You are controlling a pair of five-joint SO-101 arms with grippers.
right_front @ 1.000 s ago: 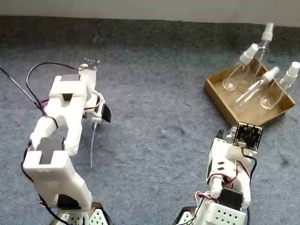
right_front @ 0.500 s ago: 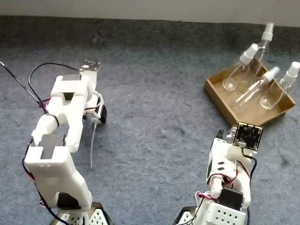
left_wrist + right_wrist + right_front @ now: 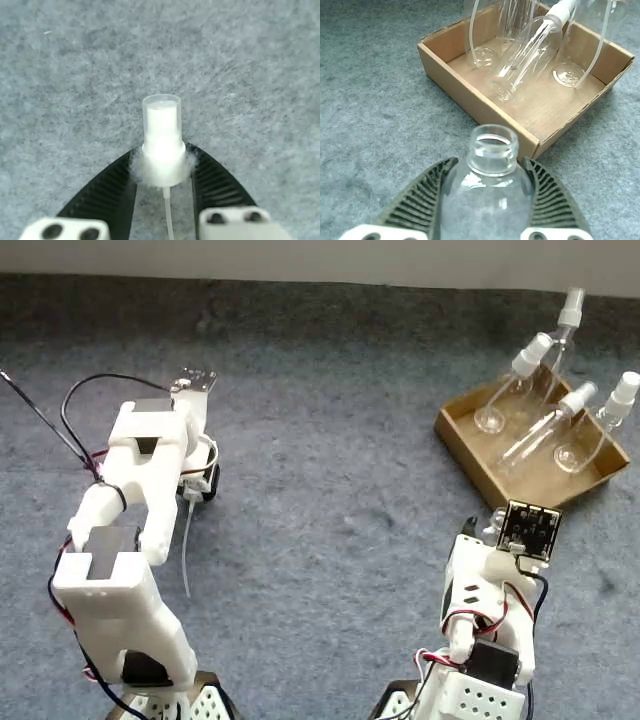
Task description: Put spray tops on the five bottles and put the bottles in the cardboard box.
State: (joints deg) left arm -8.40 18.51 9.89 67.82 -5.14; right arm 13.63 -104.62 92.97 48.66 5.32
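While the spray top [image 3: 161, 131] is clamped in the left tool [image 3: 163, 159], tube [image 3: 168, 215] trailing behind, the open-necked bottle [image 3: 489, 200] is held in the right tool [image 3: 490, 170], well apart, near the cardboard box [image 3: 470, 97].

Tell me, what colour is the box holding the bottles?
The cardboard box is plain brown; the right wrist view shows it best.

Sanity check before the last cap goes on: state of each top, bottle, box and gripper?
spray top: off any bottle, clamped by the fingers of the left gripper.
uncapped bottle: neck open, clamped by the fingers of the right gripper.
cardboard box: open, four bottles inside.
four boxed bottles: capped, resting on its floor.
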